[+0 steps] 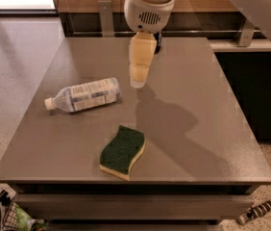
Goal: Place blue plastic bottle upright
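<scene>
Lying on its side on the left half of the tabletop (200,105) is the blue plastic bottle (85,95): a clear, faintly bluish cylinder with a white printed label round its middle. Its small white screw cap points left and its base points right toward the centre. The tabletop is a smooth, matt grey-brown slab with squared edges. The tool (138,81) hangs over its rear centre, just right of the bottle's base and apart from it. It is a pale cream, blocky, tapering shape under a rounded white housing with a small vent grille. Whether it is released or clenched cannot be told, and nothing is seen in its grasp. It casts a broad soft shadow to its right. Near the front edge lies a wavy-edged sponge (122,151), rough dark green on top over a yellow foam layer, well apart from the bottle.
</scene>
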You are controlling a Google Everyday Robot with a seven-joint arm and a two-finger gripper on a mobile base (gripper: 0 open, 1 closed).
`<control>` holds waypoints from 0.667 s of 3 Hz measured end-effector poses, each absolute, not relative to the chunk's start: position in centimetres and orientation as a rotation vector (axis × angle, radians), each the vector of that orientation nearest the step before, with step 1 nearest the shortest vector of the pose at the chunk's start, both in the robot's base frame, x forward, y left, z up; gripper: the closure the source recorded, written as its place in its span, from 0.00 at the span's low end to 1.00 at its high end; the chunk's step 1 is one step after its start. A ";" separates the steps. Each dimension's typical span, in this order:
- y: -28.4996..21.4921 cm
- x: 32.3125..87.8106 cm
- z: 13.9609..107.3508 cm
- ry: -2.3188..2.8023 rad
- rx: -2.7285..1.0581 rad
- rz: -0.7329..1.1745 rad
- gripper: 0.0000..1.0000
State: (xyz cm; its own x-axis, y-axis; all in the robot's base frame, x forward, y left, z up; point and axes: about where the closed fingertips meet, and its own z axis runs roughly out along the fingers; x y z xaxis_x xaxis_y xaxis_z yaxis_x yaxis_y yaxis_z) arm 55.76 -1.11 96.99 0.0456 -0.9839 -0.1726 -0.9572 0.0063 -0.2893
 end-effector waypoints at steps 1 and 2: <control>1.6 57.5 94.8 1.914 -2.035 -0.031 0.00; 4.1 58.3 93.4 1.842 -2.117 0.037 0.00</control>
